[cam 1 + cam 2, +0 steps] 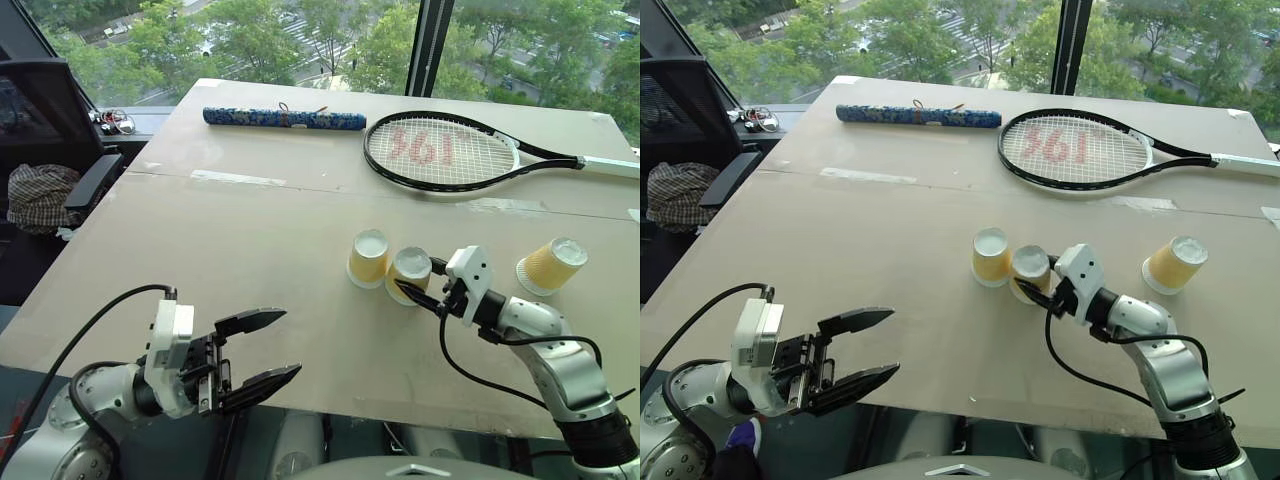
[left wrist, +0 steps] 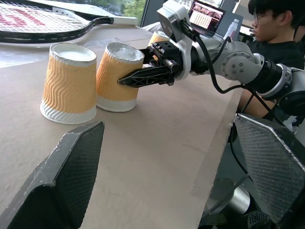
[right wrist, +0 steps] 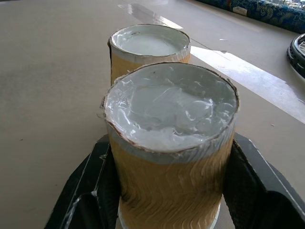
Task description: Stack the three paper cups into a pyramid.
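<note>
Three paper cups stand upside down on the table [image 1: 250,250], white bases up. My right gripper [image 1: 415,277] is shut on the middle cup [image 1: 410,263], one black finger on each side of its ribbed wall [image 3: 167,191]. That cup leans slightly and touches the left cup [image 1: 368,257] near the bottom, as the left wrist view shows [image 2: 116,76]. The third cup [image 1: 550,266] stands apart to the right. My left gripper [image 1: 290,342] is open over the table's front edge, well left of the cups, holding nothing.
A tennis racket [image 1: 440,150] and a blue patterned roll [image 1: 285,118] lie at the far side of the table. A black chair [image 1: 60,110] with a chequered cloth stands to the left. A person [image 2: 274,28] sits beyond the table's right side.
</note>
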`<state>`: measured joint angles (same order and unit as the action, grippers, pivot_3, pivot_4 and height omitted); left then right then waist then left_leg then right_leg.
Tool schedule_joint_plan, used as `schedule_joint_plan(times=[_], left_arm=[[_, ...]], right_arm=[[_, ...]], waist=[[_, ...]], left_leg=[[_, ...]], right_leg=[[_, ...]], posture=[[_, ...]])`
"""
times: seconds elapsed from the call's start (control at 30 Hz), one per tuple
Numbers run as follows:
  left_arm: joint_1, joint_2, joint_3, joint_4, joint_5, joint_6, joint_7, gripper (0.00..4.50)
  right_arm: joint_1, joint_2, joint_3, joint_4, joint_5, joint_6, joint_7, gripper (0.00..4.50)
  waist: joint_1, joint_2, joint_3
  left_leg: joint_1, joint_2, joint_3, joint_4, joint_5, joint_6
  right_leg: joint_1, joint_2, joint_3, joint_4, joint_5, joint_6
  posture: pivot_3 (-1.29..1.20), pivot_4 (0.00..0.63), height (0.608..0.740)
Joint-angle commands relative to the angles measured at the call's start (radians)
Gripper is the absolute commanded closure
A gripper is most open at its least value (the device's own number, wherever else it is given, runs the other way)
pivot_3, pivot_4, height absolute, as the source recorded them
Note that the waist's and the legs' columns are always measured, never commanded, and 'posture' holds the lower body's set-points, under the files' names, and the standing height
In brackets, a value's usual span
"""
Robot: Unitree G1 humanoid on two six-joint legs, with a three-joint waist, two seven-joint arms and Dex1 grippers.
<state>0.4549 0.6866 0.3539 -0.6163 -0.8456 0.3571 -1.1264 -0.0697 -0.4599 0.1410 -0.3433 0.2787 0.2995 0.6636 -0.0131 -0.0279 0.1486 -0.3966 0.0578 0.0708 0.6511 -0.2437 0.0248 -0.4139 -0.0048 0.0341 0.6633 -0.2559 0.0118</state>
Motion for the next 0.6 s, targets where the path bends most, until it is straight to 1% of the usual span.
schedule_joint_plan(times=[0.03,0.27,0.3,0.33,0.37,0.4,0.5,0.6], left_arm=[[0.002,0.000,0.013,-0.025,0.002,-0.023,0.000,0.00],[-0.003,-0.004,0.006,-0.026,0.004,-0.024,0.005,0.00],[-0.003,-0.006,0.005,-0.027,0.004,-0.024,0.005,0.00],[-0.003,-0.007,0.003,-0.028,0.004,-0.024,0.005,0.00],[-0.003,-0.008,0.001,-0.029,0.005,-0.024,0.006,0.00],[-0.004,-0.009,0.000,-0.030,0.005,-0.023,0.007,0.00],[-0.006,-0.012,-0.004,-0.033,0.004,-0.022,0.008,0.00],[-0.012,-0.013,-0.013,-0.032,0.004,-0.020,0.010,0.00]], right_arm=[[-0.016,0.003,0.007,0.004,-0.028,-0.036,0.000,1.96],[-0.021,0.005,0.005,0.024,-0.006,-0.012,0.030,1.96],[-0.022,0.003,0.005,0.026,-0.003,-0.013,0.038,1.34],[-0.023,0.002,0.003,0.028,-0.003,-0.022,0.043,1.03],[-0.023,0.002,-0.003,0.031,-0.005,-0.031,0.042,0.61],[-0.021,0.001,-0.015,0.031,-0.005,-0.041,0.041,0.07],[-0.011,-0.004,-0.055,0.010,0.014,-0.055,0.038,0.03],[0.016,-0.042,-0.095,-0.039,0.052,-0.049,0.070,0.03]], waist=[[0.000,0.000,0.000],[-0.001,0.000,0.000],[-0.001,0.000,0.000],[-0.001,0.000,0.000],[-0.001,0.000,0.000],[0.000,0.000,0.000],[0.000,0.000,0.000],[0.002,0.000,0.000]], left_leg=[[0.000,0.000,0.000,0.000,0.000,0.000],[0.000,0.000,0.000,0.000,0.000,0.000],[0.000,0.000,0.000,0.000,0.000,0.000],[0.000,0.000,0.000,0.000,0.000,0.000],[0.000,0.000,0.000,0.000,0.000,0.000],[0.000,0.000,0.000,0.000,0.000,0.000],[0.000,0.000,0.000,0.000,0.000,0.000],[0.000,0.000,0.000,0.000,0.000,0.000]], right_leg=[[0.000,0.000,0.000,0.000,0.000,0.000],[0.000,0.000,0.000,0.000,0.000,0.000],[0.000,0.000,0.000,0.000,0.000,0.000],[0.000,0.000,0.000,0.000,0.000,0.000],[0.000,0.000,0.000,0.000,0.000,0.000],[0.000,0.000,0.000,0.000,0.000,0.000],[0.000,0.000,0.000,0.000,0.001,-0.002],[0.000,0.000,0.000,0.000,0.001,-0.001]], posture=[[0.00,0.150,0.740],[0.00,0.150,0.740],[0.00,0.150,0.740],[0.00,0.150,0.740],[0.00,0.150,0.740],[0.00,0.150,0.740],[0.00,0.150,0.740],[0.00,0.150,0.740]])
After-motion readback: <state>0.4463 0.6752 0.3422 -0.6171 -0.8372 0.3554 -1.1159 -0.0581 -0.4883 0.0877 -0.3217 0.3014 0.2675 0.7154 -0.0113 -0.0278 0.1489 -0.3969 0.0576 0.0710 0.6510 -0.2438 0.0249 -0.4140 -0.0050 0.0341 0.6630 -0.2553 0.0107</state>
